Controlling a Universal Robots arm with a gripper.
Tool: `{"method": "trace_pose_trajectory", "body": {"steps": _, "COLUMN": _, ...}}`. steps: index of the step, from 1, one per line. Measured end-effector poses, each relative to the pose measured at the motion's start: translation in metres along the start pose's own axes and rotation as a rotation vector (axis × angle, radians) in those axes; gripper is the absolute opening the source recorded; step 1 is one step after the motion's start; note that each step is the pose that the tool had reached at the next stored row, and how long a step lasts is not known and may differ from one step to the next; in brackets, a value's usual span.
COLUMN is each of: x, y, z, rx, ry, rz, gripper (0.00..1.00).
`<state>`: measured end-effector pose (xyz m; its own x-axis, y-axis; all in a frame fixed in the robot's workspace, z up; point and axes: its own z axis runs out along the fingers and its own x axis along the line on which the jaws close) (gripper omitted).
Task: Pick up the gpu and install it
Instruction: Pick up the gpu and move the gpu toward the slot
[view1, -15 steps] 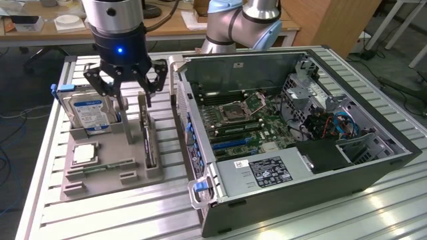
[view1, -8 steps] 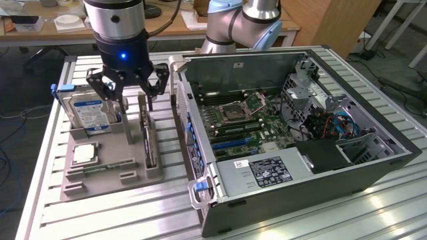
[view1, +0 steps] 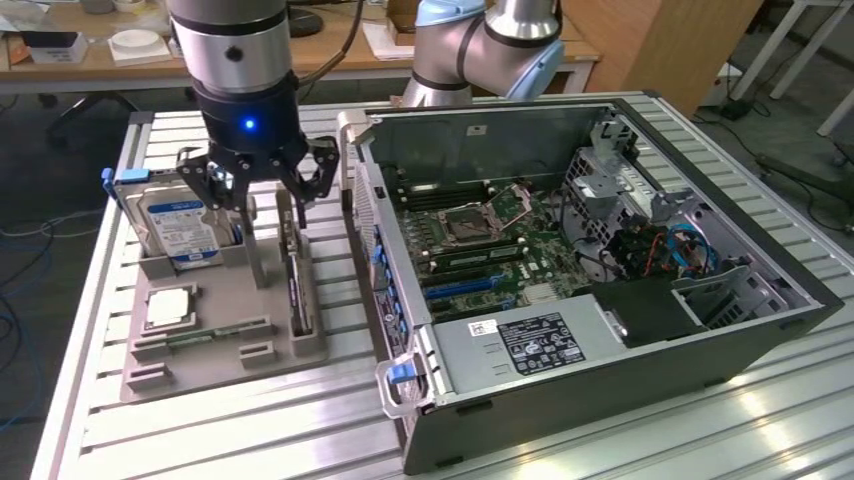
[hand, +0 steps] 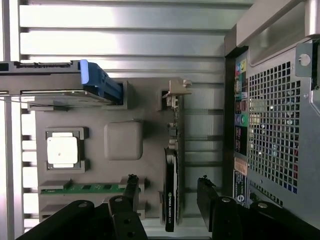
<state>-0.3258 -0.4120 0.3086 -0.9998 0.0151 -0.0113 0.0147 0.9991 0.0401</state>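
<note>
The gpu (view1: 296, 285) stood on edge in a slot of the grey tray (view1: 214, 365), likely so its faces could be gripped. It sat just below and between the spread fingers (hand: 131, 192), seemingly untouched. The tray lay on a slatted metal desk (view1: 240, 430) beside the open computer case (view1: 614, 395), in a workshop room.

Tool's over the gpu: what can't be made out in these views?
- gpu contacts: wrist view, card edge-on, lower edge sunk in tray.
- gpu's far end: exterior view, partly behind the tool.
- motherboard slots: exterior view, too small to tell apart.
- case interior: wrist view, rear panel blocks it.
</note>
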Motion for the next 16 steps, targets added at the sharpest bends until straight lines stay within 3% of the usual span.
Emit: {"method": "trace_pose_trajectory", "body": {"steps": 16, "x": -0.002, "y": -0.0015, "z": 0.0177, "rx": 0.0001, "ry": 0.0001, "rz": 0.000, "gripper": 0.59}}
